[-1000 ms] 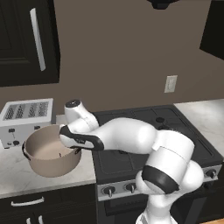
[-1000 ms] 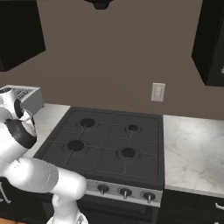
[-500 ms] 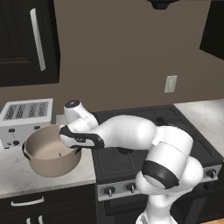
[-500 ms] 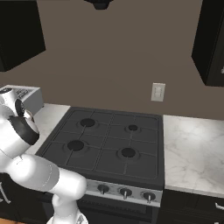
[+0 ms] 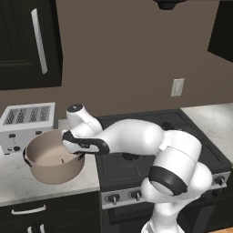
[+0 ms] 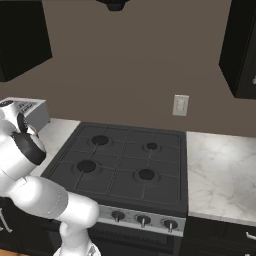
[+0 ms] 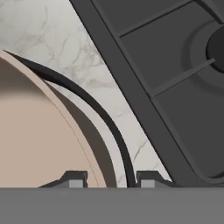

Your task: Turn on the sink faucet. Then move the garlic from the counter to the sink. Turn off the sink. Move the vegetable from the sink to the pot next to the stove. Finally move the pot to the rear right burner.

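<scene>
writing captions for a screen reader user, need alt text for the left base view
A white robot arm reaches left across a black stove, its tool at the near right rim of a tan pot on a marble counter. A white toaster stands behind the pot, dark cabinets above.

My pot (image 5: pixel 53 160) was beige inside and out, with dark handles. The worktop (image 5: pixel 18 179) under it was white marble veined in grey. The stove (image 6: pixel 125 162) was matt black with dark grey grates and silver knobs. The toaster (image 5: pixel 28 125) was white with grey slots. The cabinets (image 5: pixel 27 43) were black, the wall (image 6: pixel 135 65) brown, the outlet (image 6: pixel 180 105) cream.
</scene>
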